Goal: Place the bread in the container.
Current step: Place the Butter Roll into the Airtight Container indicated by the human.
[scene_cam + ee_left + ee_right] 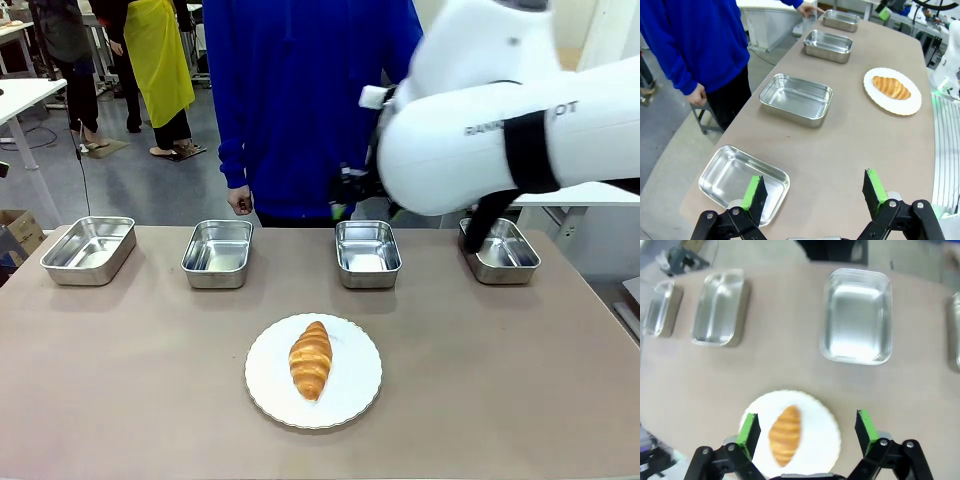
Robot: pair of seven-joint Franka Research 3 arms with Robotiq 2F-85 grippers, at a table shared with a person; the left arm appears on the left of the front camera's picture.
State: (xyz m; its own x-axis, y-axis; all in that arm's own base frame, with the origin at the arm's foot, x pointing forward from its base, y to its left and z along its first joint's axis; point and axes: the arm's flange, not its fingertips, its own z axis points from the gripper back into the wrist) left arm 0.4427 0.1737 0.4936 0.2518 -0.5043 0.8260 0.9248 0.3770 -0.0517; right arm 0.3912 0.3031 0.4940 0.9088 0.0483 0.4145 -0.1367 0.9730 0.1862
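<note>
Hovering spread above the plate (826, 429), the right gripper (806, 426) frames the bread (785, 435); left gripper (814, 189) likewise parted.

Bare brown counter (130, 380) surrounds the round white scallop-edged plate (355, 385); four shiny rectangular steel pans (217, 252) line the far edge, gaps between them.

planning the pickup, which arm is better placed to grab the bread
Right: the right pincer, open, hangs above the bread on the plate. The left pincer sits by the end pan, far off.
</note>
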